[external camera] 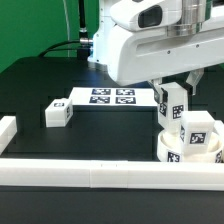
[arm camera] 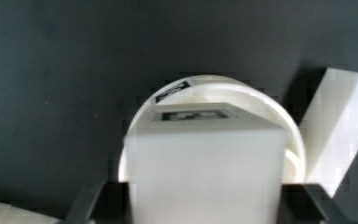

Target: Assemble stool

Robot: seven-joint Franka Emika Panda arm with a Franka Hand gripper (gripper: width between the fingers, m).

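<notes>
Gripping one leg of the stool, which I call the held leg (external camera: 172, 110), the gripper (external camera: 175, 93) hangs over the black table (external camera: 110, 140) at the exterior view's right. The claw is narrow and closed on this part. In the wrist view the two dark fingers (arm camera: 98, 200) stand on both sides of the held leg (arm camera: 202, 165), with no gap visible between them and the white plastic. The held leg is upright and shows black-and-white square tags on the faces turned to the exterior camera. The wrist view also shows one tag on its far end.

The seat (external camera: 176, 152), a thick round white piece, lies on the table just below the held leg and near the front rail (external camera: 100, 176). I cannot tell if the held leg touches the seat or stays a little above it. A second part, the standing leg (external camera: 198, 130), is upright on the seat, just beside the held leg toward the exterior view's right.

A third part, the loose leg (external camera: 57, 114), lies alone on the table at the exterior view's left, well apart from the seat. The marker board (external camera: 110, 97) lies flat between the loose leg and the gripper, farther from the camera. The left rail (external camera: 8, 131) closes the table at that side.

In the wrist view a curved white edge (arm camera: 167, 95) shows behind the held leg, and it is the seat's rim.
</notes>
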